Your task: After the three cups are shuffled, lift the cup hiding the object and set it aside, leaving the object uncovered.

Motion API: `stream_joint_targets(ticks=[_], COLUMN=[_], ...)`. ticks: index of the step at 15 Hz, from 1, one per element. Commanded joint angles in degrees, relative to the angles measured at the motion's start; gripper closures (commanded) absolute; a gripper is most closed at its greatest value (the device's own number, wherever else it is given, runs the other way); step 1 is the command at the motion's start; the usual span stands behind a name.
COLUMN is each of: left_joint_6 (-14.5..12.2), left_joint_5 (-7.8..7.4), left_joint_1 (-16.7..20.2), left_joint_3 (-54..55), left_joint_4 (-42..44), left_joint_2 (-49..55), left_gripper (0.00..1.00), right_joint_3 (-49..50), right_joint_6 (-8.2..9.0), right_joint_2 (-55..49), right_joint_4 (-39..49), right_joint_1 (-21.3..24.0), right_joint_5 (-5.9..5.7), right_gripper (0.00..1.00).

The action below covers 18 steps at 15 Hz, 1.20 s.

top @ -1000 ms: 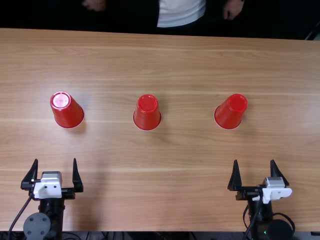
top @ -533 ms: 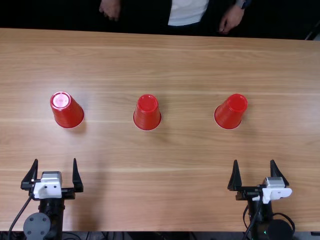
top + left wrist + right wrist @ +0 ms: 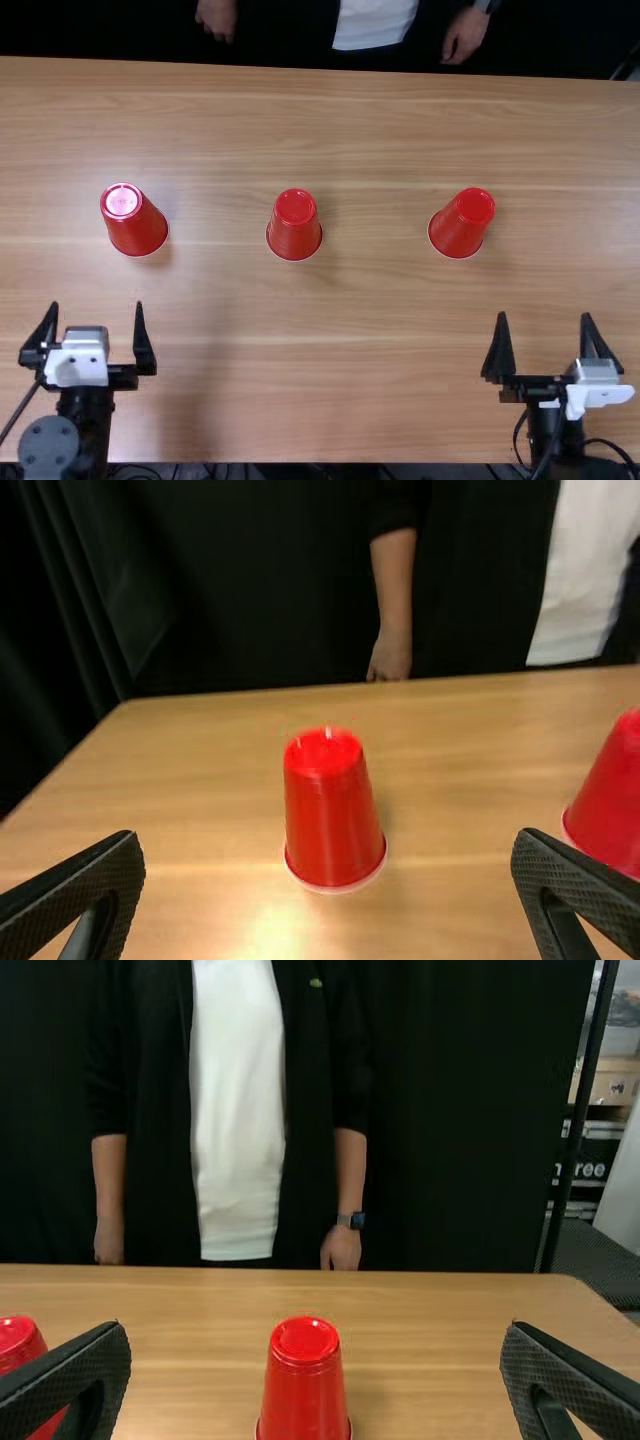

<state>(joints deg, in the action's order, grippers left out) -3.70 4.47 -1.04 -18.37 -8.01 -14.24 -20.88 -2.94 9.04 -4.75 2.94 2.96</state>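
Three red cups stand upside down in a row across the table's middle: the left cup (image 3: pixel 130 222) (image 3: pixel 329 808), the middle cup (image 3: pixel 294 225) (image 3: pixel 612 795) (image 3: pixel 18 1360) and the right cup (image 3: pixel 463 223) (image 3: pixel 303 1378). No object shows outside them. My left gripper (image 3: pixel 95 328) is open near the front edge, short of the left cup. My right gripper (image 3: pixel 545 343) is open near the front edge, to the right of the right cup's line. Nothing lies between either pair of fingers.
A person stands behind the far edge of the table (image 3: pixel 320 110), hands hanging down off the wood. Bare wood lies between the cups and both grippers.
Both grippers have drawn outward toward the table's sides, the left one leftward, the right one rightward. The cups have not moved.
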Motion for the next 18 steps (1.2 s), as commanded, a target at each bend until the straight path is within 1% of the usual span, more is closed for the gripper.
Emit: stream_joint_targets(ticks=[1,2,4,5,6,9,11,12,15,17,18], left_joint_6=[-0.2,-0.2,0.4,2.1,3.0,3.1,3.1,3.2,3.2,3.2,3.2], left_joint_5=[0.59,0.59,0.49,0.59,0.59,0.8,0.8,0.8,0.8,0.8,0.8], left_joint_1=[0.3,0.4,0.7,0.9,1.0,1.0,1.0,1.0,1.0,1.0,1.0], left_joint_3=[-7.5,-12.5,-22.7,-28.3,-33.3,-47.0,-56.6,-60.5,-68.6,-72.0,-72.6], left_joint_4=[-3.1,-7.9,-18.3,-24.6,-30.4,-41.6,-52.2,-56.1,-61.9,-65.5,-66.6], left_joint_2=[-3.8,-6.7,-13.4,-16.8,-20.1,-30.0,-35.9,-38.7,-45.7,-49.7,-51.2], left_gripper=[0.0,0.0,0.0,0.0,0.0,0.0,0.0,0.0,0.0,0.0,0.0], right_joint_3=[-5.5,-9.2,-17.8,-21.5,-25.3,-35.4,-41.8,-44.9,-51.9,-55.4,-56.1], right_joint_6=[-0.01,-0.01,0.09,0.09,-0.01,-0.12,-0.22,-0.22,-0.44,-0.54,-0.54], right_joint_2=[2.8,5.4,10.7,13.8,17.1,26.2,32.5,35.6,44.1,49.5,51.5], right_joint_4=[-2.3,-4.7,-12.9,-15.8,-18.4,-29.1,-36.0,-38.9,-46.8,-53.2,-54.8], right_joint_1=[0.4,0.4,0.3,0.3,0.4,0.3,0.2,0.2,-0.1,-0.3,-0.3], right_joint_5=[-0.22,-0.11,-0.11,-0.11,-0.11,-0.11,-0.11,-0.11,-0.11,-0.11,-0.11], right_gripper=[0.0,0.0,0.0,0.0,0.0,0.0,0.0,0.0,0.0,0.0,0.0])
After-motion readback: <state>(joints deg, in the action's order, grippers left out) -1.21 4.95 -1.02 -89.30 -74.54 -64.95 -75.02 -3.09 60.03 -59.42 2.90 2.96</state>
